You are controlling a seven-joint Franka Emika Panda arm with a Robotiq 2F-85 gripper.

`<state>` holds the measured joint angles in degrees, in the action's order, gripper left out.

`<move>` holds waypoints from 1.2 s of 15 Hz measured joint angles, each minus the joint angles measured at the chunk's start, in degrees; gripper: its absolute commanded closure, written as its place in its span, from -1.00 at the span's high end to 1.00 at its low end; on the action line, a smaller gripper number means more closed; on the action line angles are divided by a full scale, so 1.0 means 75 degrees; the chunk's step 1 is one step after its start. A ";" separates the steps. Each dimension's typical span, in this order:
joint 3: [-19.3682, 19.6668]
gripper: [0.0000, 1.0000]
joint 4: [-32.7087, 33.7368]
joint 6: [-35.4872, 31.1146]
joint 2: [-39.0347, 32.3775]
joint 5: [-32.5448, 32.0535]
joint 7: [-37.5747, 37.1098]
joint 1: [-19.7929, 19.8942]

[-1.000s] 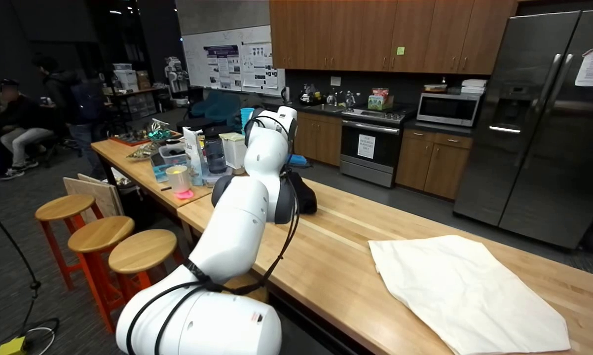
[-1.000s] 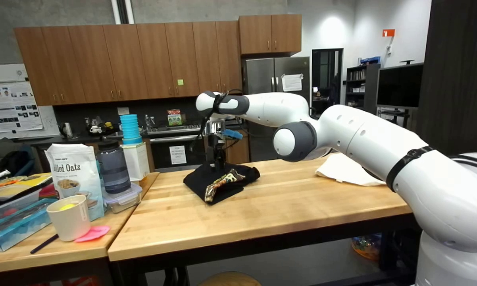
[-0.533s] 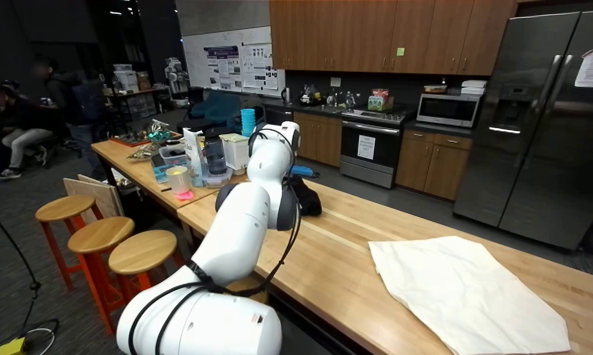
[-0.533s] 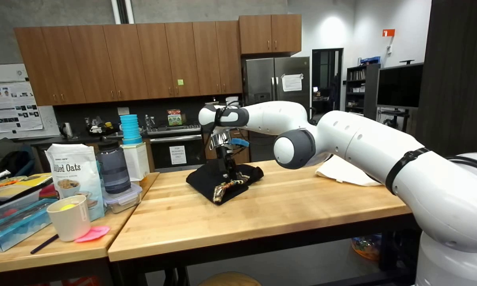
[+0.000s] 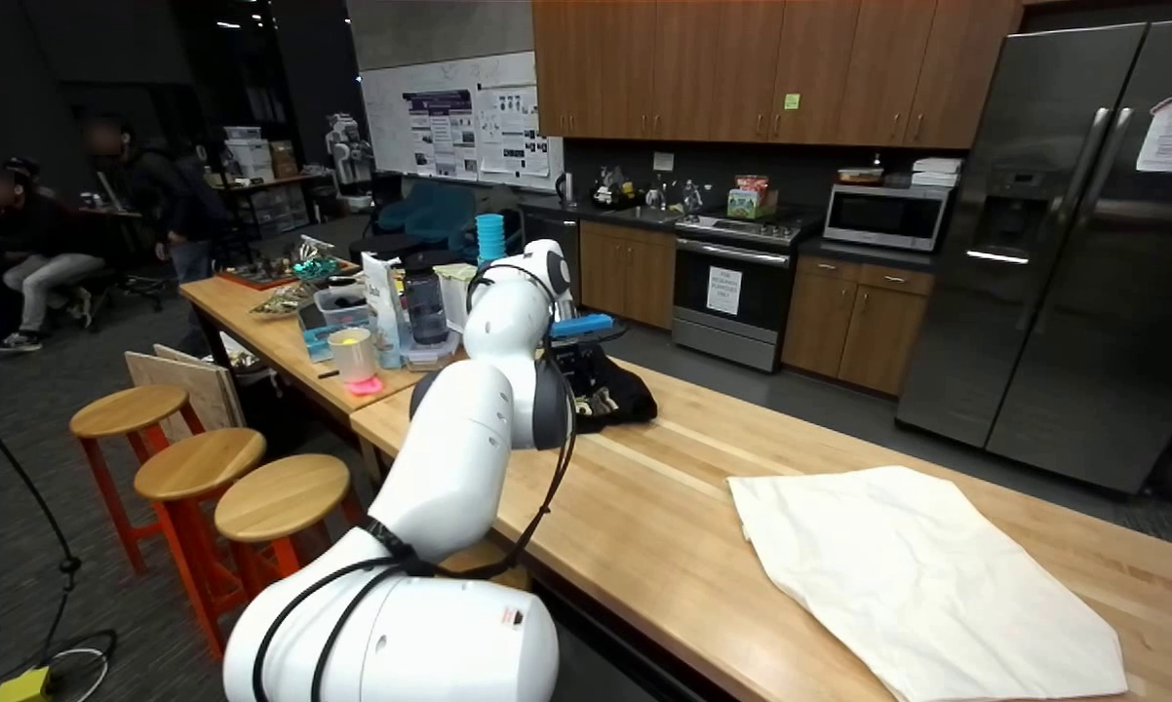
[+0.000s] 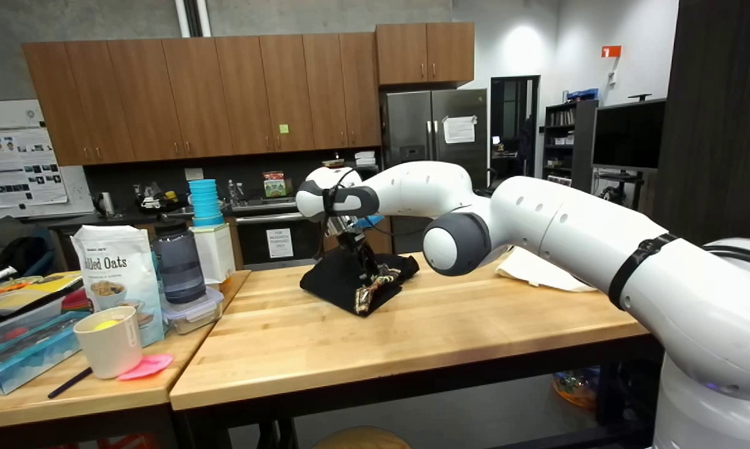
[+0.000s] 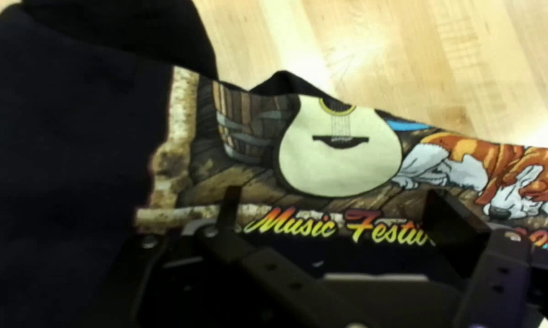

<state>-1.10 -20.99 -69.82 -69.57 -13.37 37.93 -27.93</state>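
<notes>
Plainly, your pincer (image 7: 334,205) is released, its black fingers (image 7: 229,205) spread wide over the yellow-and-red lettering (image 7: 297,223) of the black fabric garment (image 6: 328,280), which also bears a colourful printed panel (image 7: 338,168) of a guitar and a resting dog. That garment lies rumpled on the pale wooden bench (image 6: 475,324), toward the edge facing the black-fronted oven (image 5: 757,297); whether your fingertips press on it you cannot tell. Well apart on the same bench you have a flat cream-coloured cloth (image 5: 922,585). On the adjoining wooden bench (image 6: 116,393) stand a beige cup (image 6: 108,346) with something yellow inside, a white bag of rolled oats (image 6: 116,268), a dark blue bottle (image 6: 180,265) close to a clear plastic container (image 6: 194,315), and a tall white carton (image 6: 214,255). What blocks your sight is the jointed white robot arm (image 5: 449,448), which covers part of the garment in an exterior view.

Against half a second ago, the garment has slid a little along the bench toward the cream-coloured cloth, and your pincer, moving with it, leans farther from upright. More of the garment, print included, now shows past the arm in that same view. The cream-coloured cloth and the things on the adjoining bench have stayed put.
</notes>
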 measured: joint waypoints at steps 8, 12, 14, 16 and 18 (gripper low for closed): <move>0.0310 1.00 0.0124 -0.1540 0.0901 -0.0171 -0.1003 -0.0307; 0.0396 1.00 0.0121 -0.1890 0.1312 -0.0171 -0.1414 -0.0245; 0.0411 1.00 0.0119 -0.2074 0.1426 -0.0172 -0.1532 -0.0232; 0.0413 1.00 0.0118 -0.2271 0.1521 -0.0172 -0.1624 -0.0238; 0.0413 1.00 0.0118 -0.2452 0.1621 -0.0172 -0.1702 -0.0251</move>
<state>2.00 -20.10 -88.21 -57.42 -14.65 25.17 -29.82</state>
